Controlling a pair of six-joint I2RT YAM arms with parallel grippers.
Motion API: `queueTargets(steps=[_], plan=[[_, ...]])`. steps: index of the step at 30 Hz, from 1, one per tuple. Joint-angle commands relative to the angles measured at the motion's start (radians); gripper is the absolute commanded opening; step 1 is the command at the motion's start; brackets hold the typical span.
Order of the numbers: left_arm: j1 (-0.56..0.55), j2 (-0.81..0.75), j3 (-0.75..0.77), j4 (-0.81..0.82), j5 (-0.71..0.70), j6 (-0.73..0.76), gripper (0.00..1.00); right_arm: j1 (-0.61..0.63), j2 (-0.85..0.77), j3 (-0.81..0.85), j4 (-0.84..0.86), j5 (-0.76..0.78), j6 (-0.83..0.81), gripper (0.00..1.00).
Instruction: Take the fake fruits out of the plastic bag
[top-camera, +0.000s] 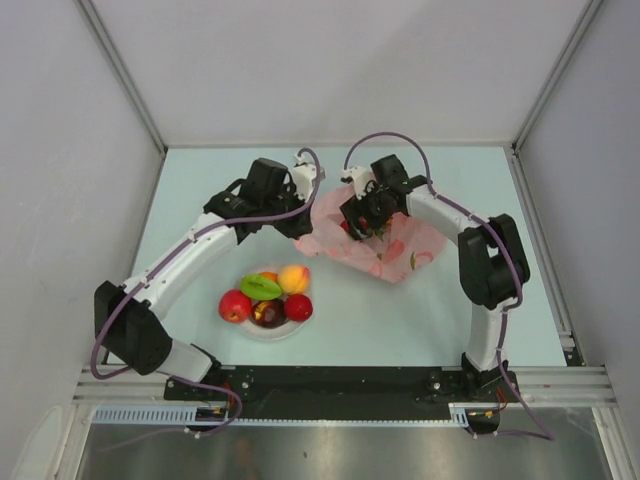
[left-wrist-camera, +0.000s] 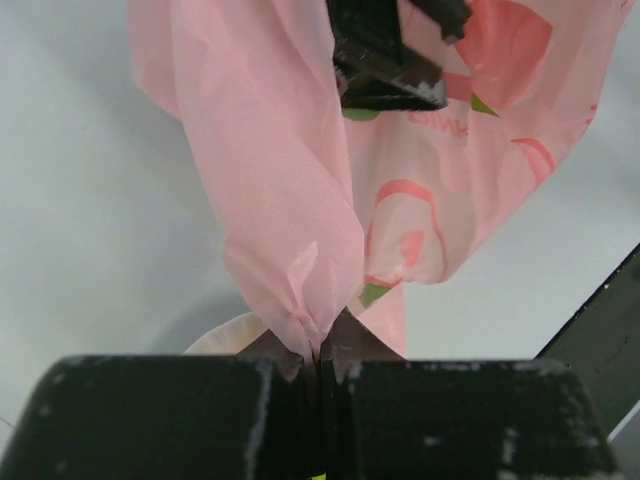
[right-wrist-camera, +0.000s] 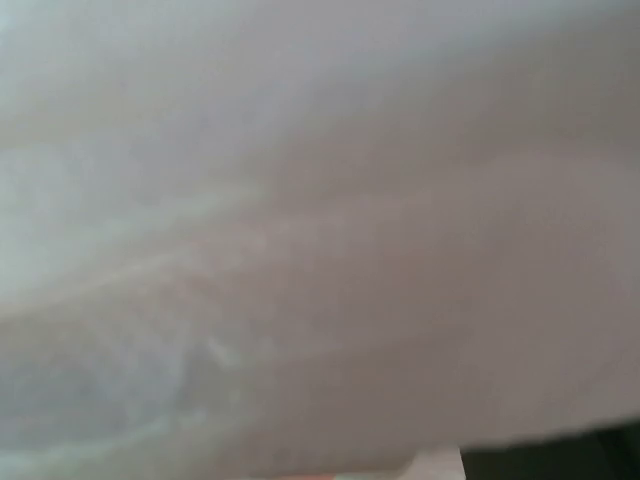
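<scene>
The pink plastic bag (top-camera: 392, 250) lies crumpled at mid-table. My left gripper (top-camera: 304, 228) is shut on a bunched fold of the bag's left edge (left-wrist-camera: 300, 250) and holds it up; the jaws (left-wrist-camera: 322, 352) pinch the film. My right gripper (top-camera: 368, 224) reaches down into the bag; its black body also shows in the left wrist view (left-wrist-camera: 385, 65). Blurred bag film (right-wrist-camera: 300, 250) fills the right wrist view and hides those fingers. A red apple (top-camera: 235, 305), a dark purple fruit (top-camera: 268, 314), a yellow-orange fruit (top-camera: 294, 278) and other fruits sit on the plate.
The round white plate (top-camera: 252, 330) stands left of the bag, near the left arm's forearm; its rim shows in the left wrist view (left-wrist-camera: 225, 335). White walls enclose the table on three sides. The arm bases and a metal rail run along the near edge.
</scene>
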Motion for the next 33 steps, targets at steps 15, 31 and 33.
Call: queueTargets(steps=[15, 31, 33], plan=[[0.002, 0.026, 0.025, 0.026, 0.042, 0.021, 0.0, 0.012, 0.037, 0.025, 0.063, 0.004, -0.011, 0.34], [0.334, -0.051, 0.124, 0.089, 0.151, -0.071, 1.0, -0.125, -0.563, 0.106, -0.472, -0.227, -0.3, 0.43], [0.373, -0.065, 0.081, 0.093, 0.139, -0.089, 1.0, -0.064, -0.554, 0.149, -0.433, -0.208, -0.263, 0.43]])
